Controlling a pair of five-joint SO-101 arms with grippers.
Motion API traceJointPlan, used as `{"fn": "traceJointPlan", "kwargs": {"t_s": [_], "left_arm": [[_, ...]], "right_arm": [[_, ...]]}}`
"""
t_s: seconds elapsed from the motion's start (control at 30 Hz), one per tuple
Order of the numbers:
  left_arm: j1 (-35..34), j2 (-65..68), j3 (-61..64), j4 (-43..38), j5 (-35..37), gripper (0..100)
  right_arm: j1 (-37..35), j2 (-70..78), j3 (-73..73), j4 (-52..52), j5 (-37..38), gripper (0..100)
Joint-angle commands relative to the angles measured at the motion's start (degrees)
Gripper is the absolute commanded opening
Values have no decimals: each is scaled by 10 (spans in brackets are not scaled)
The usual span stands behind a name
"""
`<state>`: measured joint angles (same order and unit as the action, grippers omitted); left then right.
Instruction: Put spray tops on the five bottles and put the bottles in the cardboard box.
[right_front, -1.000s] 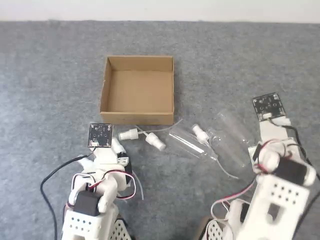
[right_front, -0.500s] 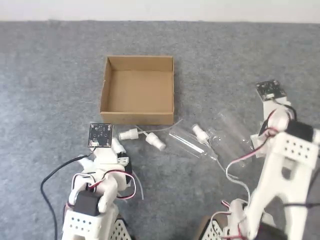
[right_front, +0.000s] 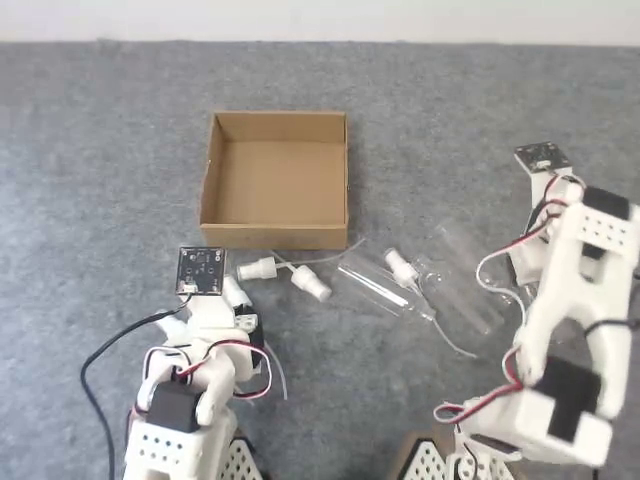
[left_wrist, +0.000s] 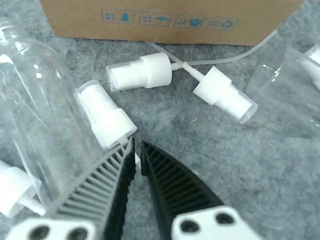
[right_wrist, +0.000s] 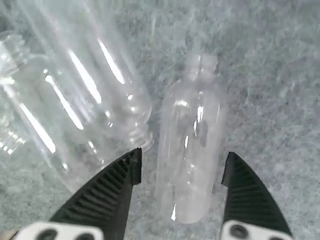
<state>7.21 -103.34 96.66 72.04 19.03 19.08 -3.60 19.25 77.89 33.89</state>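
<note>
The open cardboard box (right_front: 275, 180) stands mid-table. In front of it lie white spray tops (right_front: 258, 268) (right_front: 312, 283) (right_front: 402, 267) and clear bottles (right_front: 380, 285) (right_front: 465, 270) on their sides. My left gripper (left_wrist: 137, 150) is shut just short of a spray top (left_wrist: 105, 115), beside a clear bottle (left_wrist: 35, 110); two more spray tops (left_wrist: 142, 72) (left_wrist: 225, 95) lie near the box wall (left_wrist: 170, 20). My right gripper (right_wrist: 182, 167) hangs open above a small clear bottle (right_wrist: 192, 150) that lies between its fingers' line, with larger bottles (right_wrist: 85, 100) next to it.
Grey carpet (right_front: 100, 150) covers the table, with free room to the left of and behind the box. The right arm (right_front: 580, 260) stands tall at the right edge, with red and black cables hanging from it. The left arm (right_front: 200, 340) sits low at the front left.
The right arm has come down and stretched away from the front edge, its wrist now farther back over the right-hand bottles. The left arm, the box and the spray tops have not moved.
</note>
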Motion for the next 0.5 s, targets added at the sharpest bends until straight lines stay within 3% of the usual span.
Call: {"fn": "traceJointPlan", "kwargs": {"t_s": [0.0,0.37,0.47], "left_arm": [[-3,-11,-1,4,-2,12],[-3,-11,-1,4,-2,12],[-3,-11,-1,4,-2,12]], "right_arm": [[7,48,-82,-4,7,249],[10,222,-210,0,7,247],[10,255,-230,0,7,180]]}}
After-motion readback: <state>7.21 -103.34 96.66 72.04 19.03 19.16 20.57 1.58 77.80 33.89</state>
